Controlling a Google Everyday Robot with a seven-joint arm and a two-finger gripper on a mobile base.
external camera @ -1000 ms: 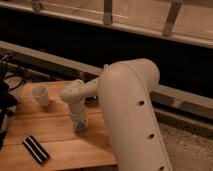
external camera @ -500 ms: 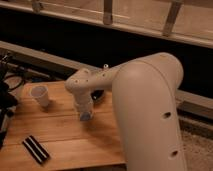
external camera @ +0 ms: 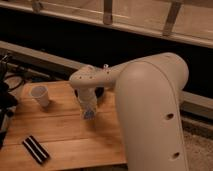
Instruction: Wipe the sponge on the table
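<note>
- Arm [external camera: 150, 110]: a thick white limb fills the right half of the view. It bends at a broad elbow, and its forearm reaches left and downward over the bench.
- Gripper [external camera: 89, 110]: it hangs from the white wrist and points down at the middle of the bench, near the far edge, to the right of the cup.
- Fingers [external camera: 85, 105]: they are drawn close together with the sponge held between their tips. No gap shows beside the sponge.
- Sponge [external camera: 90, 115]: a small light-blue block sits at the very tip of the gripper, over the bench top. Whether its underside touches the wood cannot be told.
- Bench [external camera: 65, 140]: a light brown top of joined planks. It takes up the lower left of the view and runs under the arm at the right.
- Cup [external camera: 40, 95]: white and upright, it stands on the far left part of the bench, well apart from the gripper.
- Striped bar [external camera: 35, 149]: flat, black and white, it lies at a slant near the front left corner of the bench. It touches neither the cup nor the sponge.
- Cables [external camera: 15, 80]: dark loops lie beyond the left end of the bench, with other dark gear at the frame's left edge.
- Background: a pale ledge runs behind the bench, with a dark band above it and a railed, lighter strip along the top.
</note>
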